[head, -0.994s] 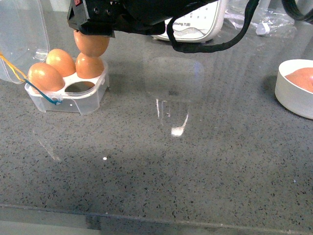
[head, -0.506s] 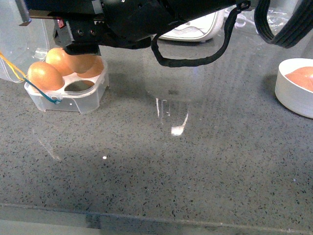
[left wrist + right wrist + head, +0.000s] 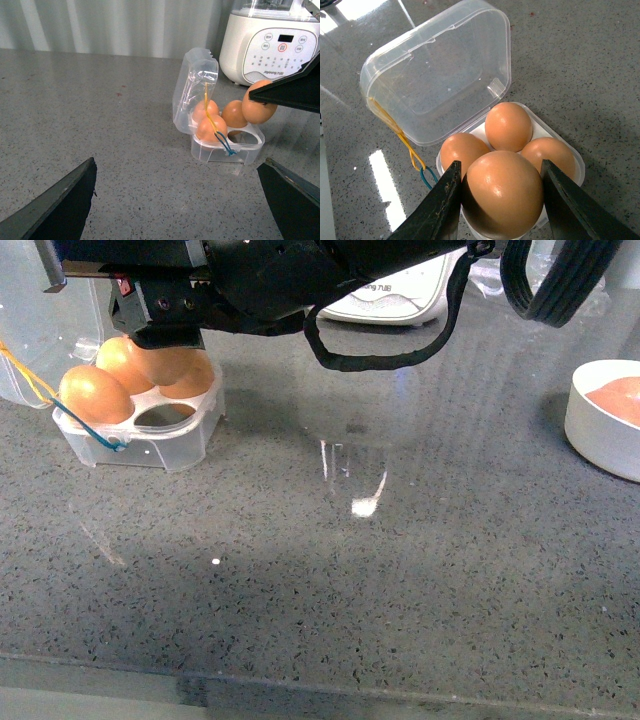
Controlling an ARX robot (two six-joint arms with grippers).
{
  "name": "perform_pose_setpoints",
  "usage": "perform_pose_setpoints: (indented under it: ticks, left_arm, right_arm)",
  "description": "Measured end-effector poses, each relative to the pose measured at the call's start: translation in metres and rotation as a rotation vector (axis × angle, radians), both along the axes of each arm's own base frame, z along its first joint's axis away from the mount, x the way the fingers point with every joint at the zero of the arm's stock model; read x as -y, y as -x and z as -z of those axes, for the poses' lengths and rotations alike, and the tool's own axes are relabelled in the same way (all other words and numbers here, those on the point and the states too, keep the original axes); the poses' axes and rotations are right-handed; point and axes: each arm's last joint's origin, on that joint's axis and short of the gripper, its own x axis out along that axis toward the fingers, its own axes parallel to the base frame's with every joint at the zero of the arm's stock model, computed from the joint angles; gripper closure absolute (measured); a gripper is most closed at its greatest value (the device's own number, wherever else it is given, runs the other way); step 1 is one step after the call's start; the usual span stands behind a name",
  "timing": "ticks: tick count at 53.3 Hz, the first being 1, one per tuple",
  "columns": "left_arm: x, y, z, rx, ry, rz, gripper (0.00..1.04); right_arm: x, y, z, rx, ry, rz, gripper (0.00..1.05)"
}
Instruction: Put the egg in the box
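My right gripper is shut on the egg, a smooth orange-brown one pinched between its two dark fingers. It hangs low over the box, a small clear case with its lid hinged open and a yellow and blue loop at one side. Three like eggs sit in the white tray. In the front view the held egg is just behind the one empty slot. The left wrist view shows the egg above the box. My left gripper is open over bare counter.
A round white bowl with something brownish inside stands at the right edge of the grey counter. A white kitchen appliance stands behind the box. The right arm and its black cable span the top of the front view.
Over the last second my right gripper moved down and to the left with the egg, coming in lower over the tray. Since half a second ago it has barely shifted.
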Motion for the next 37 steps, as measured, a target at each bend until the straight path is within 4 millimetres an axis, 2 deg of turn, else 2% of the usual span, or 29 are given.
perform_pose_setpoints:
  ticks: [13,35,37]
  left_arm:
    - [0.0000,0.0000,0.0000,0.000,0.000,0.000,0.07]
    - [0.0000,0.0000,0.0000,0.000,0.000,0.000,0.07]
    - [0.0000,0.0000,0.0000,0.000,0.000,0.000,0.07]
  right_arm:
    - [-0.0031,-0.0021,0.0042,-0.017,0.022,0.006,0.64]
    - [-0.0006,-0.0015,-0.0005,-0.002,0.001,0.027,0.06]
    - [0.0027,-0.0002,-0.0032,0.007,-0.005,0.043,0.06]
